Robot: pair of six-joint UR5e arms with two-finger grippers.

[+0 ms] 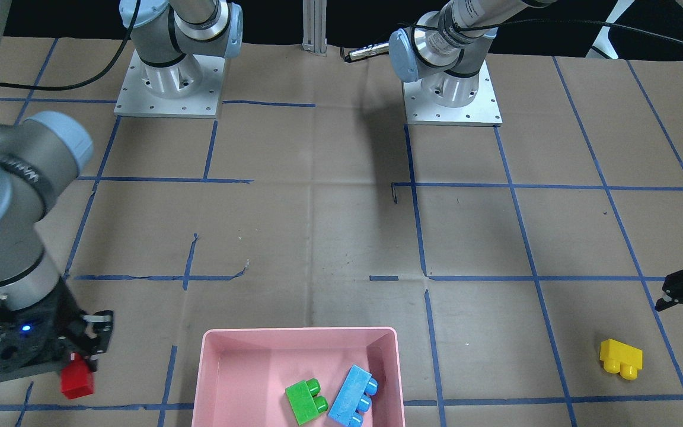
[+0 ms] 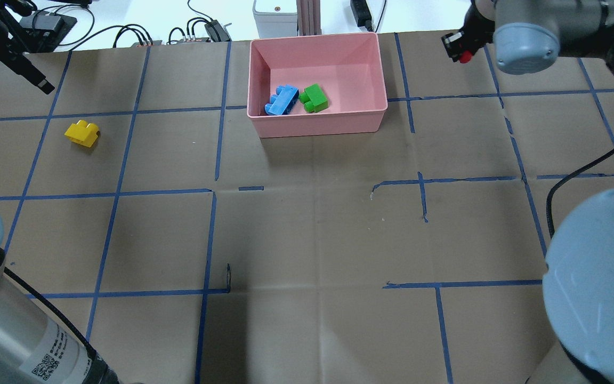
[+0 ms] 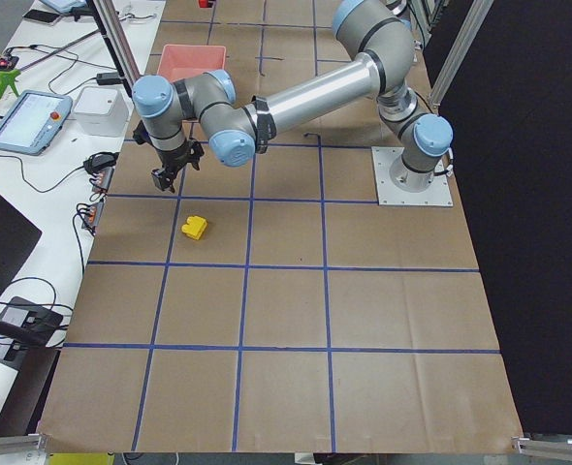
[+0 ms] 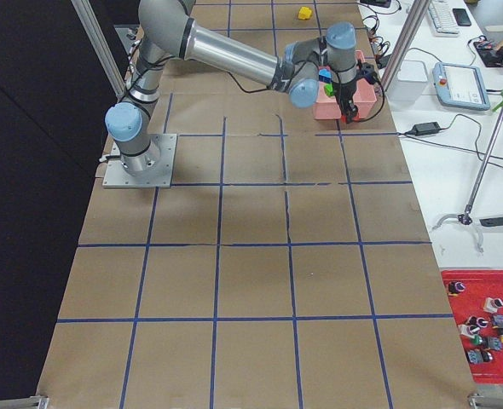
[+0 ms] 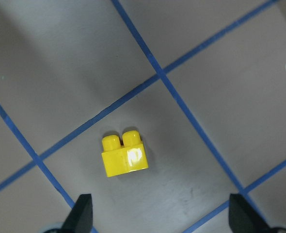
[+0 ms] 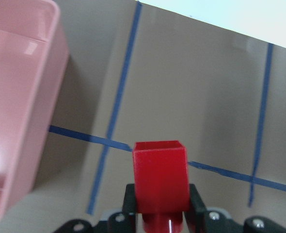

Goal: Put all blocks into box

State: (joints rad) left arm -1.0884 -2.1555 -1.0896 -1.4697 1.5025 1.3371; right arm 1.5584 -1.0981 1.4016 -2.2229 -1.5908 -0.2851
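The right gripper [image 1: 80,360] is clamped on the red block [image 6: 160,180], outside the box [image 1: 300,333] and near its wall on the robot's right side. The left gripper [image 5: 162,216] has its jaws spread wide and empty, well apart from the box on the robot's left side, near the yellow block [image 5: 125,156], which lies on the table. The green block [image 1: 306,401] and the light-blue block [image 1: 352,396] lie just beside each other inside the box.

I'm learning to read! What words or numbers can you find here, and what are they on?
No text is readable.
Right arm: lettering upside down, blurred, unreadable.
Left arm: code sticker, print too small.
Pink box, yellow block: no writing seen.
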